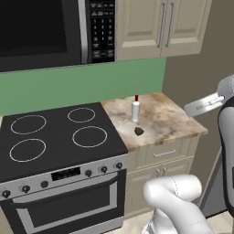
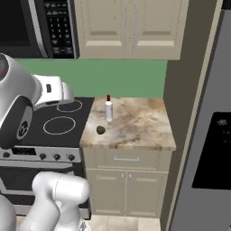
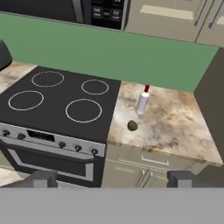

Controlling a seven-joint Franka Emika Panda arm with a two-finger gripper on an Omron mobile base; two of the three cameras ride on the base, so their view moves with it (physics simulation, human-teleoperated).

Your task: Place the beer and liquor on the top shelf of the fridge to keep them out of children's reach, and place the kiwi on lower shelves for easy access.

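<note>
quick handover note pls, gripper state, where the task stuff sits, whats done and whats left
Gripper: open, holding nothing, well back from the counter.
Liquor: upright on the counter by the stove.
Kiwi: on the counter just in front of the liquor, apart from it.
Fridge: right of the counter, door closed.
Done: neither of these two stowed.
Left: liquor to the top shelf, kiwi lower. Beer's whereabouts unconfirmed.

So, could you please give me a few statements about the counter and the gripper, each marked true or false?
1. The liquor stands upright on the counter. True.
2. The kiwi lies on the stove. False: it lies on the counter, beside the stove.
3. The kiwi is nearer the counter's front edge than the liquor. True.
4. The gripper is shut on the liquor. False: its fingers stand wide apart, holding nothing.
</note>
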